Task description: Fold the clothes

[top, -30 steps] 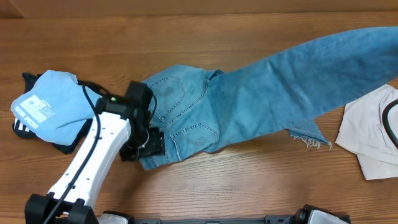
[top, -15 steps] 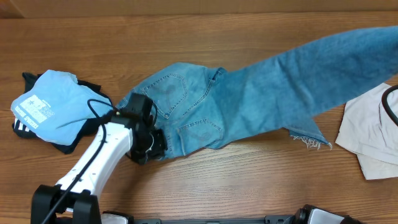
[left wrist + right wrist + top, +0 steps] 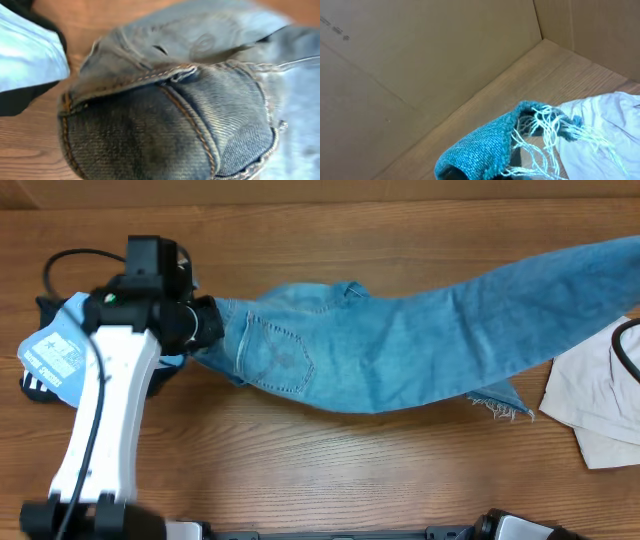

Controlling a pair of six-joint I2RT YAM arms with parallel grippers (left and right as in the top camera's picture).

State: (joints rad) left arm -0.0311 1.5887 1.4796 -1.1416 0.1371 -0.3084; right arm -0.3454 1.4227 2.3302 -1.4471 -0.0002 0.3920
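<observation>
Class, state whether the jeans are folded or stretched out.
Stretched out, not folded: the jeans run lengthwise across the table, waistband held by the left gripper.

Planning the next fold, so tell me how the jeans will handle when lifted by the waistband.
Probably floppy: the jeans bunch where the left end effector pinches the waistband. Likely fairly heavy for cloth, given thick seamed denim, so the long leg should drag. The frayed hem may snag.
</observation>
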